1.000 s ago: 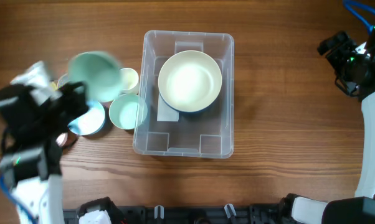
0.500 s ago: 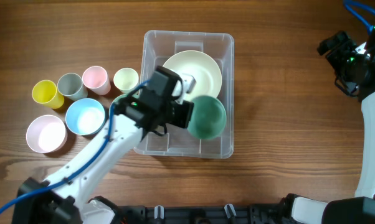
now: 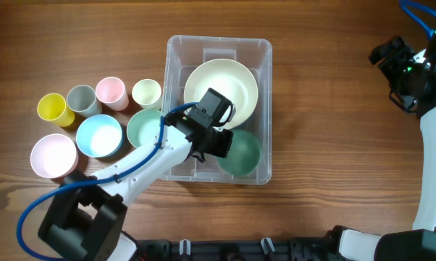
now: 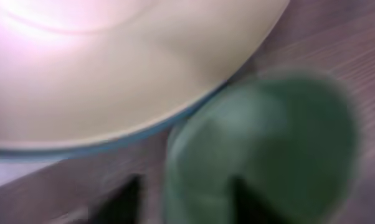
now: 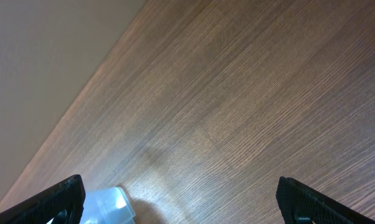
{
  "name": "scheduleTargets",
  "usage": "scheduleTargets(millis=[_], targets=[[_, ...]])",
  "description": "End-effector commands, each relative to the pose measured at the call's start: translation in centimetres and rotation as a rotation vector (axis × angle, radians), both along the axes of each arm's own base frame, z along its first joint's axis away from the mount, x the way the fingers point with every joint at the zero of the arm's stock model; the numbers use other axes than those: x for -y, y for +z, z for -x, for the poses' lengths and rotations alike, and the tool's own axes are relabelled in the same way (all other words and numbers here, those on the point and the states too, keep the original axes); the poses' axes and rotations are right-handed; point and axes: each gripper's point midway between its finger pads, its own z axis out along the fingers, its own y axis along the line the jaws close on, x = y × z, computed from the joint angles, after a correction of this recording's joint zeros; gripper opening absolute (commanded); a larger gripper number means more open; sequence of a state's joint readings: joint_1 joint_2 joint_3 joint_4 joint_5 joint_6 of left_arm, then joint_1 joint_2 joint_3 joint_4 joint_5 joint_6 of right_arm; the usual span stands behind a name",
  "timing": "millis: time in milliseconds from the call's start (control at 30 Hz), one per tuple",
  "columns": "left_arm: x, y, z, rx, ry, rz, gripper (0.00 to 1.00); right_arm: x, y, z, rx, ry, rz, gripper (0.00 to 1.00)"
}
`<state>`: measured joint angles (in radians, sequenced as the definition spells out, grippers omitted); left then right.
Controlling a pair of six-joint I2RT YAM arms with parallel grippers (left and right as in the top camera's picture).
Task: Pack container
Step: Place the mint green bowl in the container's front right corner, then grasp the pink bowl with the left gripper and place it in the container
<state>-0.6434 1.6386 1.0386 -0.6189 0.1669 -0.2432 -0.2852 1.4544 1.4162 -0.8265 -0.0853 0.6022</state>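
Overhead, seven small vessels stand on the desk (image 3: 334, 159), all to the left of the container (image 3: 264, 101). Farthest from it is a pink bowl (image 3: 53, 156), with a yellow cup (image 3: 51, 107) beyond that. Closer in are a grey cup (image 3: 81, 98) and a blue bowl (image 3: 99, 135), then a pink cup (image 3: 110, 91). A cream cup (image 3: 146, 92) stands just beside the container's left wall. A mint bowl (image 3: 144, 127) sits against that same wall, partly under the left arm.

The container itself lies mid-desk, open side up. A large cream bowl (image 3: 221, 83) fills its far half. A dark green bowl (image 3: 241, 152) sits in its near right corner, just beside the cream bowl.

The left arm reaches over the container's left wall. The left claw (image 4: 187, 193) is at the green bowl's rim. In the left wrist view one finger (image 4: 130, 194) shows outside that rim and the other inside the bowl. The view is so smeared, however, that I cannot tell whether they pinch the rim or stand loose of it.

Well to the right of the container, near the desk's far right edge, the right claw (image 5: 180, 193) hangs released. Its fingers are spread wide with mostly bare wood between them.
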Motion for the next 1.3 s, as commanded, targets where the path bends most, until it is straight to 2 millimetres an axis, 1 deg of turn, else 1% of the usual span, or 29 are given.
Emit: scheduleTargets(millis=[0, 33, 100, 133, 167, 200, 267, 300, 367, 400, 433, 467, 500, 600, 633, 667, 700, 767, 800, 867, 900, 933, 967, 1000, 1033, 1133, 1167, 1200, 1267], targets=[[-0.4, 6.0, -1.8, 0.124, 0.078, 0.052, 0.7, -0.1, 0.1, -0.3, 0.004, -0.001, -0.007, 1.0], [-1.5, 7.7, -2.3, 0.167, 0.131, 0.035, 0.7, -0.1, 0.1, -0.3, 0.004, -0.001, -0.007, 1.0], [-4.7, 10.7, -3.2, 0.244, 0.263, -0.005, 0.74, -0.1, 0.1, -0.3, 0.004, -0.001, -0.007, 1.0], [-7.6, 12.4, -3.5, 0.284, 0.379, -0.036, 0.77, -0.1, 0.1, -0.3, 0.004, -0.001, -0.007, 1.0], [-11.1, 13.5, -3.4, 0.305, 0.517, -0.066, 0.83, -0.1, 0.1, -0.3, 0.004, -0.001, -0.007, 1.0], [-14.6, 14.2, -3.0, 0.308, 0.657, -0.099, 0.84, -0.1, 0.1, -0.3, 0.004, -0.001, -0.007, 0.99], [-20.5, 14.8, -1.8, 0.291, 0.899, -0.152, 0.84, -0.1, 0.1, -0.3, 0.004, -0.001, -0.007, 1.0], [-22.6, 14.9, -1.2, 0.278, 0.985, -0.168, 0.85, -0.1, 0.1, -0.3, 0.004, -0.001, -0.007, 1.0], [-29.7, 14.9, 1.1, 0.226, 1.253, -0.224, 0.88, -0.1, 0.1, -0.3, 0.004, -0.001, -0.007, 0.99], [-32.7, 14.7, 2.2, 0.206, 1.371, -0.245, 0.91, -0.1, 0.1, -0.3, 0.004, -0.001, -0.007, 0.99], [-35.3, 14.4, 3.3, 0.187, 1.477, -0.26, 0.95, -0.1, 0.1, -0.3, 0.004, -0.001, -0.007, 1.0], [-37.6, 13.8, 4.4, 0.161, 1.577, -0.264, 0.95, -0.1, 0.1, -0.3, 0.004, -0.001, -0.007, 1.0], [-39.2, 13.0, 5.4, 0.124, 1.657, -0.249, 0.95, -0.1, 0.1, -0.3, 0.004, -0.001, -0.007, 1.0], [-41.9, 9.9, 7.6, -0.015, 1.822, -0.152, 0.95, -0.1, 0.1, -0.3, 0.004, -0.001, -0.007, 1.0], [-42.9, 8.6, 8.4, -0.054, 1.876, -0.129, 0.95, -0.1, 0.1, -0.3, 0.004, -0.001, -0.007, 1.0], [-43.6, 7.3, 9.0, -0.087, 1.918, -0.107, 0.96, -0.1, 0.1, -0.3, 0.004, -0.001, -0.007, 1.0], [-44.0, 5.9, 9.2, -0.116, 1.945, -0.064, 0.96, -0.1, 0.1, -0.3, 0.004, -0.001, -0.007, 0.99], [-44.4, 3.4, 8.8, -0.161, 1.949, 0.003, 0.92, -0.1, 0.1, -0.3, 0.004, -0.001, -0.007, 1.0], [-44.5, 2.5, 8.6, -0.178, 1.927, 0.016, 0.88, -0.1, 0.1, -0.3, 0.004, -0.001, -0.007, 1.0], [-44.5, 0.8, 7.8, -0.211, 1.882, 0.04, 0.86, -0.1, 0.1, -0.3, 0.004, -0.001, -0.007, 1.0], [-44.4, 0.0, 7.1, -0.223, 1.838, 0.067, 0.84, -0.1, 0.1, -0.3, 0.004, -0.001, -0.007, 1.0], [-44.3, -1.1, 6.3, -0.243, 1.799, 0.095, 0.8, -0.1, 0.1, -0.3, 0.004, -0.001, -0.007, 0.99], [-44.4, -1.8, 6.2, -0.256, 1.786, 0.092, 0.76, -0.1, 0.1, -0.3, 0.004, -0.001, -0.007, 1.0], [-44.4, -2.4, 6.2, -0.275, 1.783, 0.089, 0.71, -0.1, 0.1, -0.3, 0.003, -0.001, -0.007, 1.0], [-44.4, -3.1, 6.3, -0.296, 1.783, 0.087, 0.62, -0.1, 0.1, -0.3, 0.004, -0.001, -0.007, 1.0], [-44.2, -4.9, 6.5, -0.359, 1.781, 0.085, 0.25, -0.1, 0.1, -0.3, 0.004, -0.001, -0.007, 1.0], [-44.1, -5.2, 6.6, -0.37, 1.78, 0.085, 0.09, -0.1, 0.0, -0.3, 0.003, -0.001, -0.008, 1.0], [-44.1, -5.2, 6.6, -0.372, 1.78, 0.085, 0.04, -0.1, 0.0, -0.3, 0.003, -0.001, -0.008, 1.0], [-44.1, -4.8, 6.7, -0.366, 1.784, 0.086, 0.04, -0.1, 0.0, -0.3, 0.003, -0.001, -0.008, 1.0]])
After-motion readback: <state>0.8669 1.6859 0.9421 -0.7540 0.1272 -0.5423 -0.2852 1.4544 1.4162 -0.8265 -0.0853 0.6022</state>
